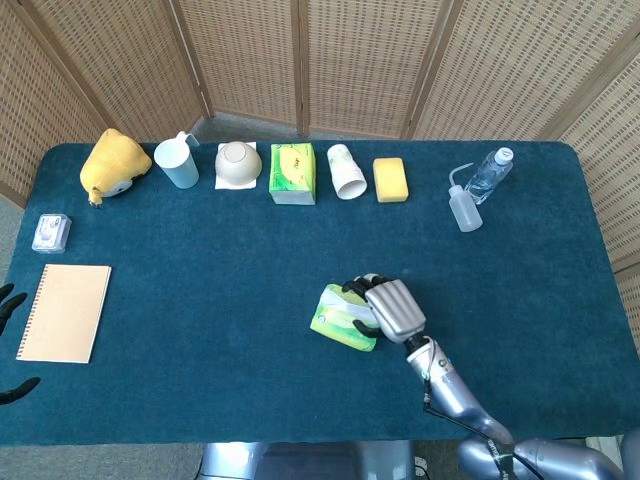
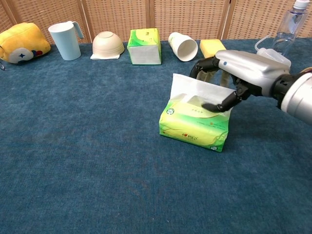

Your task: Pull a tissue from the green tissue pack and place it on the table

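The green tissue pack (image 1: 340,322) (image 2: 193,126) lies near the table's middle, and a white tissue (image 2: 197,90) stands up out of its top slot. My right hand (image 1: 387,307) (image 2: 242,71) reaches in from the right and hovers over the pack's right end. Its fingers (image 2: 204,65) curl behind the raised tissue, while the thumb (image 2: 218,105) lies in front of it, near the pack's top. The tissue sits in the gap between them, not visibly pinched. Only the dark fingertips of my left hand (image 1: 10,302) show at the far left edge, spread and holding nothing.
Along the far edge stand a yellow plush toy (image 1: 113,163), a light blue mug (image 1: 178,162), a bowl (image 1: 238,163), a green tissue box (image 1: 292,172), a tipped paper cup (image 1: 347,172), a yellow sponge (image 1: 390,179), a squeeze bottle (image 1: 463,207) and a water bottle (image 1: 489,174). At the left lie a notebook (image 1: 65,312) and a small packet (image 1: 50,233).
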Controlling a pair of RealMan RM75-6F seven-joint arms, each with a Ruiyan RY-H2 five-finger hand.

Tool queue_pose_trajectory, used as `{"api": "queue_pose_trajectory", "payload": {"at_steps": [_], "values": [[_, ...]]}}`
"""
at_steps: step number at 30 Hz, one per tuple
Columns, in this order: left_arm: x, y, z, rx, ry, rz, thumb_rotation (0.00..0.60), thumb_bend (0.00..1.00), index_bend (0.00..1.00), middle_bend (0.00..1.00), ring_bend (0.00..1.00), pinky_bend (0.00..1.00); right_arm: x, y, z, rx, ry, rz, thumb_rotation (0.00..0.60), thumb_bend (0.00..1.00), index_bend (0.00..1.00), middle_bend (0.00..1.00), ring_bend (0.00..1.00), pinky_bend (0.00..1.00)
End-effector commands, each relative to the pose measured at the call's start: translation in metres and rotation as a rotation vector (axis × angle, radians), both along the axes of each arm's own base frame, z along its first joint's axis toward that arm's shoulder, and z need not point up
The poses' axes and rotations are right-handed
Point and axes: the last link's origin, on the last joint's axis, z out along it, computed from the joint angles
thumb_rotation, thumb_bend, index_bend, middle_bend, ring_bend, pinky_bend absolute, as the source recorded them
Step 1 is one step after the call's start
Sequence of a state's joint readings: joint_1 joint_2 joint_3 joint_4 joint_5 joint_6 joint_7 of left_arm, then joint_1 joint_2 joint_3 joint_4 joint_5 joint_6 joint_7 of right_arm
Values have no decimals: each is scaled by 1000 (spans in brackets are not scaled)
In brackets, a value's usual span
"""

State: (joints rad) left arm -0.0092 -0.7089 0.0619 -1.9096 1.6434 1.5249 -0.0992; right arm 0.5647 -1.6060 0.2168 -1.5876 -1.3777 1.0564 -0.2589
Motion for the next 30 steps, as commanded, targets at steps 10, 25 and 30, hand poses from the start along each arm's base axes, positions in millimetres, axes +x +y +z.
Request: {"api": "queue_pose_trajectory", "payload": {"at_steps": [10, 25, 30], "values": [[-2, 1, 4, 8, -10, 6, 600, 0, 8, 0, 0, 12, 13, 1, -1, -38, -26, 32, 600, 620, 745, 764, 640, 775], [-2, -1, 4, 7, -14, 6, 600, 0, 8, 0, 0, 12, 102, 0, 69, -331, -283, 268, 600, 630, 770, 779, 648, 787], [-1, -1, 3, 1, -9, 6, 600, 0, 8, 0, 0, 12, 129, 2, 69, -306, -299, 288, 600, 630, 769, 779, 647, 787]]}}
